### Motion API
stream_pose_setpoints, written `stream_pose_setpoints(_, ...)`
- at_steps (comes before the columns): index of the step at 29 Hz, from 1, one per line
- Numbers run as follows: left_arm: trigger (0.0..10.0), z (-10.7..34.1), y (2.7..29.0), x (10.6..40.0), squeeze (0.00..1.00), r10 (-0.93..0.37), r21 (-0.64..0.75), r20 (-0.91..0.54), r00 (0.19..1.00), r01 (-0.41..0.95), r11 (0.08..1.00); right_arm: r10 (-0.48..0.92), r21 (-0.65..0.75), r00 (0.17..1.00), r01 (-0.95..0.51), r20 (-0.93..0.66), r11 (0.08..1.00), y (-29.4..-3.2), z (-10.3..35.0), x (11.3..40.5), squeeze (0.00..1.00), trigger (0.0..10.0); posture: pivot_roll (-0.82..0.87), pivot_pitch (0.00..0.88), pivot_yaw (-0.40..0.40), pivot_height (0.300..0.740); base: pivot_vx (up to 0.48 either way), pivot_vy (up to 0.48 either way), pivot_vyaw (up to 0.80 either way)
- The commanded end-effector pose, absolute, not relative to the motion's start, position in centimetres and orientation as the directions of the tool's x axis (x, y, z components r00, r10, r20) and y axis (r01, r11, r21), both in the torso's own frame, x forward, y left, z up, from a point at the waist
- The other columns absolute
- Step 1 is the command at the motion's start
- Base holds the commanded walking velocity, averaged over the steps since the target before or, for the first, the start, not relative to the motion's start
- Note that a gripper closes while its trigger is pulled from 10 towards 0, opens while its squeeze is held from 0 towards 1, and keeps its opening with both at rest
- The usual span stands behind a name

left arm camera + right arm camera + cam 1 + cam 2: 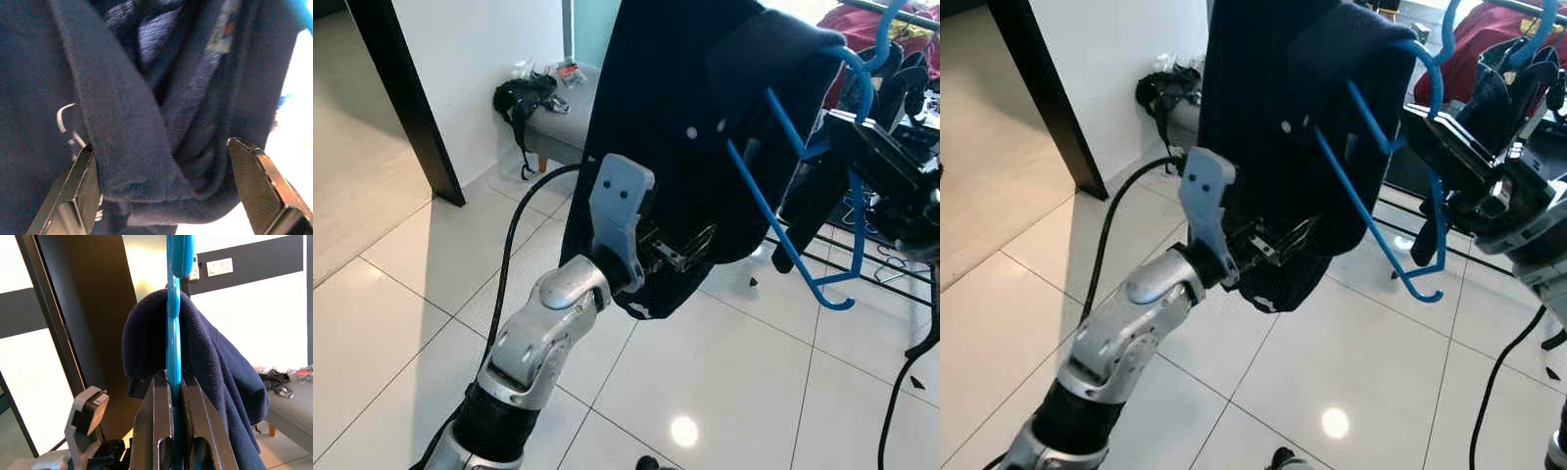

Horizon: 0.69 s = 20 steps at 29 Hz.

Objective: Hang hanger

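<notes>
- The right gripper (172,431) is clamped on the blue plastic hanger (790,257); its two black fingers press either side of the thin blue bar, seen edge-on in the right wrist view.
- The hanger is held up in the air, tilted: its long bar slants from upper left down to lower right, and its hook (876,54) curls upward at the top right, toward the drying rack (876,257).
- A dark navy garment (675,127) is draped over the hanger's upper shoulder and hangs down long to the left of it.
- The left gripper (166,191) is spread apart, one finger on each side of the garment's lower folded hem; whether the pads touch the cloth cannot be told.
- The silver left arm (543,333) reaches up from the lower left to the garment's bottom edge.
- Below lies a glossy white tiled floor (401,333), with open room on the left.
- Beyond the garment a grey bench (563,127) stands against the white wall, with a black bag (521,98) on it.
- The rack on the right holds other clothes, including a red one (862,24).
</notes>
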<state>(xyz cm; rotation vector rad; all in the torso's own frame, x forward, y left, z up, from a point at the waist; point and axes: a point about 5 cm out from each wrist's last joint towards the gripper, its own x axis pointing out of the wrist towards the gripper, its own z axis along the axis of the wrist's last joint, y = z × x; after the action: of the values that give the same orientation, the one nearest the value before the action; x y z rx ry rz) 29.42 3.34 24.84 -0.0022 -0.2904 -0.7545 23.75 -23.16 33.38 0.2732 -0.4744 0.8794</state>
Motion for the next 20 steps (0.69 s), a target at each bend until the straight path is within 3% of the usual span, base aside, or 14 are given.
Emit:
stream_pose_setpoints(1, 10.0, 24.6, 3.2, 29.6, 0.0, -0.664, 0.148, 0.245, 0.707, 0.65, 0.746, 0.672, -0.031, 0.482, -0.8, 0.562, 0.599, -22.9, 34.6, 22.9, 0.0, 10.0, -0.08, 0.182, -0.035, 0.74, 0.0, 0.0, 0.0)
stream_pose_setpoints(2, 8.5, 24.5, 3.4, 30.1, 0.0, -0.634, 0.159, 0.24, 0.736, 0.614, 0.773, 0.673, -0.033, 0.479, -0.801, 0.564, 0.598, -22.9, 34.7, 22.9, 0.0, 10.0, -0.08, 0.177, -0.034, 0.74, 0.0, 0.0, 0.0)
stream_pose_setpoints(3, 8.5, 24.5, 3.4, 30.1, 0.0, -0.634, 0.159, 0.24, 0.736, 0.614, 0.773, 0.673, -0.033, 0.479, -0.801, 0.564, 0.598, -22.9, 34.7, 22.9, 0.0, 10.0, -0.08, 0.177, -0.034, 0.74, 0.0, 0.0, 0.0)
stream_pose_setpoints(4, 0.0, 24.5, 3.7, 30.4, 0.0, -0.602, 0.146, 0.247, 0.759, 0.585, 0.798, 0.674, -0.035, 0.475, -0.803, 0.566, 0.595, -22.8, 34.7, 22.9, 0.0, 10.0, -0.08, 0.176, -0.033, 0.74, 0.0, 0.0, 0.0)
stream_pose_setpoints(10, 0.0, 25.0, 4.4, 30.7, 0.0, -0.571, 0.093, 0.289, 0.769, 0.571, 0.816, 0.671, -0.038, 0.482, -0.796, 0.564, 0.604, -22.8, 34.8, 23.1, 0.0, 10.0, -0.08, 0.173, -0.035, 0.74, 0.0, 0.0, 0.0)
stream_pose_setpoints(13, 0.0, 25.8, 4.3, 30.3, 0.0, -0.599, 0.057, 0.334, 0.728, 0.619, 0.784, 0.655, -0.032, 0.517, -0.771, 0.551, 0.636, -23.0, 34.7, 23.5, 0.0, 10.0, -0.08, 0.173, -0.037, 0.74, 0.0, 0.0, 0.0)
stream_pose_setpoints(14, 0.0, 26.4, 3.9, 29.3, 0.0, -0.659, 0.036, 0.369, 0.655, 0.699, 0.714, 0.629, -0.024, 0.563, -0.735, 0.536, 0.678, -23.2, 34.5, 24.1, 0.0, 10.0, -0.08, 0.174, -0.038, 0.74, 0.0, 0.0, 0.0)
stream_pose_setpoints(17, 0.0, 26.4, 3.9, 29.3, 0.0, -0.659, 0.036, 0.369, 0.655, 0.699, 0.714, 0.629, -0.024, 0.563, -0.735, 0.536, 0.678, -23.2, 34.5, 24.1, 0.0, 10.0, -0.08, 0.174, -0.038, 0.74, 0.0, 0.0, 0.0)
stream_pose_setpoints(20, 1.1, 27.4, 1.7, 23.8, 0.0, -0.884, 0.092, 0.399, 0.246, 0.948, 0.305, 0.541, 0.01, 0.647, -0.646, 0.537, 0.763, -23.9, 34.5, 25.7, 0.0, 10.0, -0.07, 0.182, -0.044, 0.74, 0.0, 0.0, 0.0)
